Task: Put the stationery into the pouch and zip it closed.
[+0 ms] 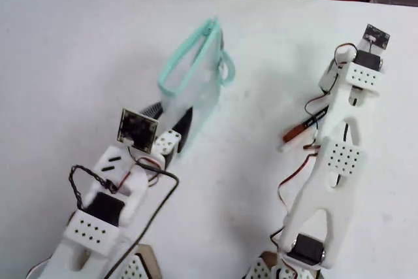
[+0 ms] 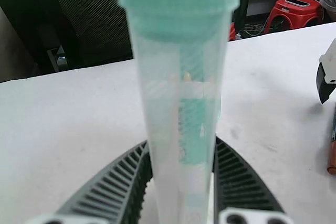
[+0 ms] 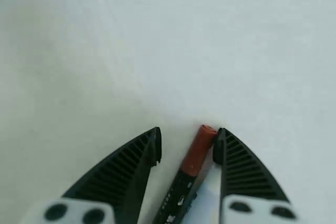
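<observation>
Two pincers: the left pincer (image 2: 182,145) is squeezed shut on the pouch (image 2: 178,77). The right pincer (image 3: 188,134) is spread wide over the pen (image 3: 195,156).
Pen and right pincer: the pen lies flat on the table (image 3: 157,35), in between the two fingers. It is not gripped yet.
Pen's long way: it runs the same way the right pincer points. The brown cap is at the far end and the dark body comes back toward the wrist.
Gap: one finger is right beside the cap, maybe touching it. The other finger stands apart, with bare table in between.
Next move, I think: the fingers must close sideways across the pen. The finger that stands apart has more way to go, so the pen may roll a little.
Nearer arm: the right one, because the pen is right under it. The left arm is busy with the pouch.
Pouch and left pincer: the pouch stands up tall, and its lower end is pinched between the fingers.
Pen to pouch: from above, the pen (image 1: 304,129) lies well apart from the pouch (image 1: 192,83). The pouch is on the robot's left of it, and the cap end points that way.
Pouch mouth: the green rim makes an open loop at the far top, so it looks unzipped. I think the pen has to go in there end first.
</observation>
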